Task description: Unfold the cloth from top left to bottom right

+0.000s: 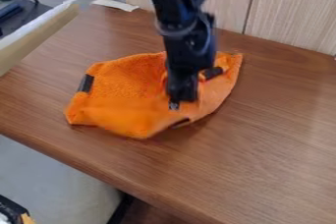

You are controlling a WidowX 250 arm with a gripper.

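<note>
Cloth [128, 88], bright orange and rumpled, is spread on brown wood-grain table [275, 144]. Black strip [85, 83] is seen at cloth's left edge. Black gripper [176, 101] is pointed down over cloth's right part; whether opened or closed cannot be told.

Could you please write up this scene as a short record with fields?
surface: brown wooden table
cloth: orange cloth, bunched and uneven, not spread flat
cloth details: dark patch at its left edge
arm: black, coming in from the top edge
gripper: low over the cloth, right of its middle
behind: light wood-grain panel
grip on cloth: cannot tell
</note>
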